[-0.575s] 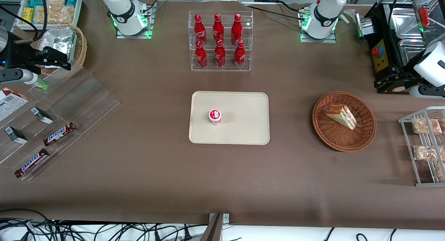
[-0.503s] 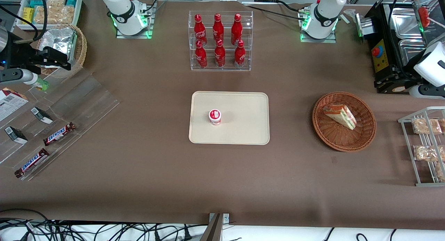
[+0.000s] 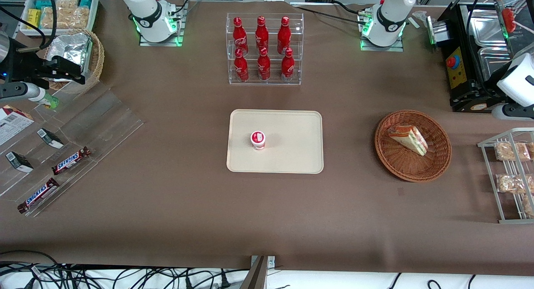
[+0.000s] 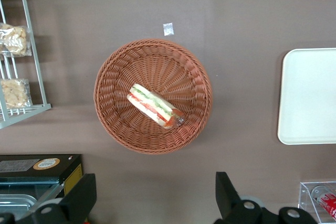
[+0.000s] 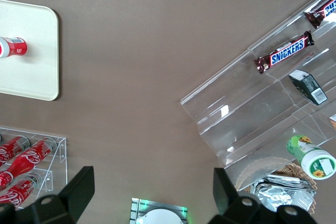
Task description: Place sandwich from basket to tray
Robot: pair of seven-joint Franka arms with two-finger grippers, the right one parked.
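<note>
**Sandwich not yet lifted — the whole move is left to do**

Nothing of the task looks done. The sandwich (image 3: 408,139) lies in the basket (image 3: 440,159), a wrapped wedge resting on the weave a little off centre, its red and green layers showing along one cut face. The hand (image 4: 152,203) hangs high above the desk (image 3: 167,205) near the basket, on the side farther from the front camera; its two fingers (image 4: 79,200) stand wide apart with nothing between them. Reaching down, gripping, lifting, carrying and setting down all remain, by my reading.

The tray (image 3: 292,159) sits well apart from the basket, toward the middle of the desk. It holds one thing only — a small red and white cup (image 3: 258,139), upright, nearer the parked arm's end of the tray. The rest of the tray's surface is bare, so there seems room for the wedge. Toward the working arm's end, a wire rack (image 3: 500,180) carries packaged snacks (image 3: 511,151)
</note>
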